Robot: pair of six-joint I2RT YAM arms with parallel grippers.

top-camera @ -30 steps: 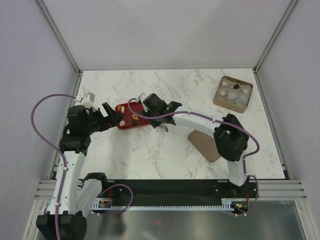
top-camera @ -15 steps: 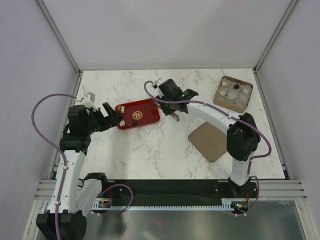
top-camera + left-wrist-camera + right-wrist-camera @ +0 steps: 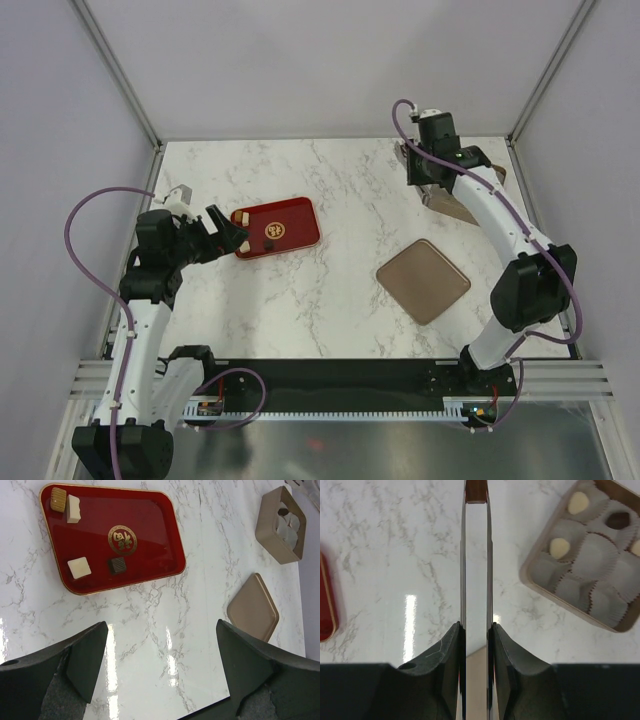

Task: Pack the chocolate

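Observation:
My right gripper (image 3: 476, 625) is shut on a pair of shiny metal tongs (image 3: 476, 555), which pinch a brown chocolate (image 3: 476, 491) at their tip. It hovers just left of the tan box (image 3: 535, 575), whose paper cups hold cream chocolates (image 3: 560, 547) and a dark one (image 3: 619, 520). In the top view the right gripper (image 3: 422, 172) partly hides the box (image 3: 462, 208). The red tray (image 3: 150, 540) holds white (image 3: 79, 567), dark (image 3: 117, 565) and tan (image 3: 58, 499) chocolates. My left gripper (image 3: 160, 665) is open and empty near the tray's left end (image 3: 228, 230).
The flat brown square lid (image 3: 423, 280) lies on the marble table right of centre, in front of the box; it also shows in the left wrist view (image 3: 252, 608). The red tray (image 3: 290, 220) sits left of centre. Frame posts stand at the back corners.
My right arm has swung from over the red tray across to the back right, beside the box, with the tongs. The left arm has not moved.

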